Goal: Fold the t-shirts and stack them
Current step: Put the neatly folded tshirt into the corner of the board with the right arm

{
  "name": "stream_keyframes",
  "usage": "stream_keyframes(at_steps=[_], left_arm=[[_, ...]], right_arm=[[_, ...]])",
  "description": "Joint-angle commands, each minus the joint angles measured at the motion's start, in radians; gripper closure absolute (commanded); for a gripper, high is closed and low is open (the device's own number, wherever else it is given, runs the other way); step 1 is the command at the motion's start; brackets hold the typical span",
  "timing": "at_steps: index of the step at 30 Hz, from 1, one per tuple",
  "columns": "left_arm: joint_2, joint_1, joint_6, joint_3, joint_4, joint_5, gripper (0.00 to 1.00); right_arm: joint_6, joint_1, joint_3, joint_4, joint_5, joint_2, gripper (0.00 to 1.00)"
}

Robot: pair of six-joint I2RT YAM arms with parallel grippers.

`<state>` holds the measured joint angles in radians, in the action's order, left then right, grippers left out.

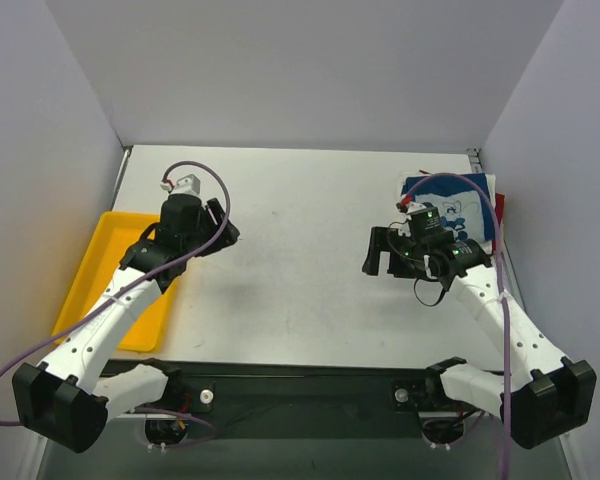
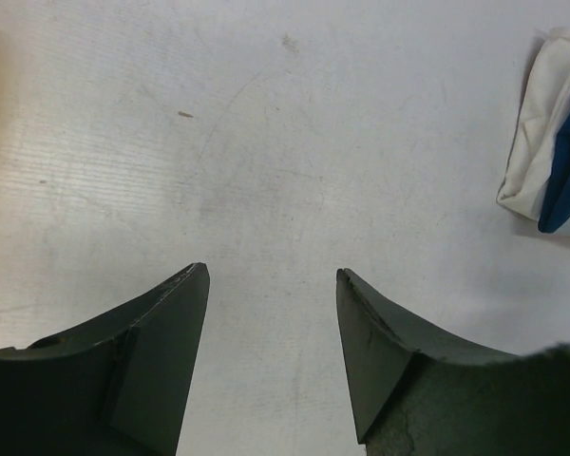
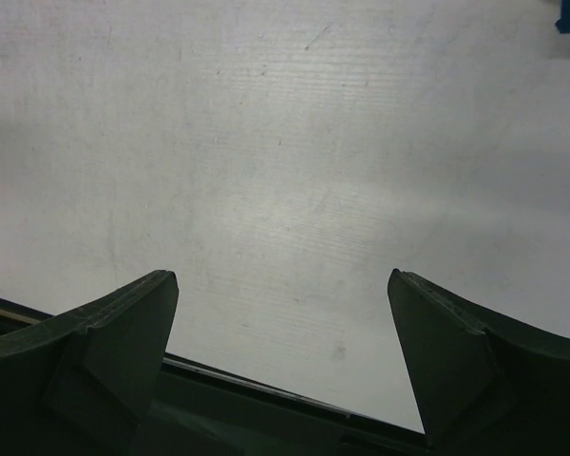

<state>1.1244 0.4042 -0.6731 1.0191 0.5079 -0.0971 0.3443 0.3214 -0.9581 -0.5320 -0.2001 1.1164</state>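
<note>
The soft cloth t-shirts are seen bundled together at the far right corner of the white table (image 1: 300,190): a navy blue shirt with a white print (image 1: 468,208) lies uppermost, a red shirt (image 1: 501,212) shows as a thin edge at its right side, and a cream-white shirt (image 2: 541,114) is wrapped around the navy cloth in the left wrist view. The black left gripper (image 1: 218,230) is held over bare table near the yellow plastic tray (image 1: 95,265), its jaws spread and empty. The black right gripper (image 1: 380,255) hovers just beside the pile on its near left, jaws likewise spread wide with nothing between them. It cannot be told how neatly the pile is folded. If a shirt is to be lifted, the top layer alone should be pinched at an edge, so that the layers beneath are not dragged along.
</note>
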Motion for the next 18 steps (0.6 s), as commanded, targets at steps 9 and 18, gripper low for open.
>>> stream_keyframes(at_steps=[9, 18], left_arm=[[-0.161, 0.001, -0.019, -0.108, 0.069, -0.147, 0.33], [-0.247, -0.001, -0.003, -0.146, 0.113, -0.174, 0.34]], right_arm=[[0.051, 0.097, 0.059, 0.069, 0.057, -0.093, 0.01], [0.071, 0.119, 0.094, 0.066, 0.071, -0.153, 0.0]])
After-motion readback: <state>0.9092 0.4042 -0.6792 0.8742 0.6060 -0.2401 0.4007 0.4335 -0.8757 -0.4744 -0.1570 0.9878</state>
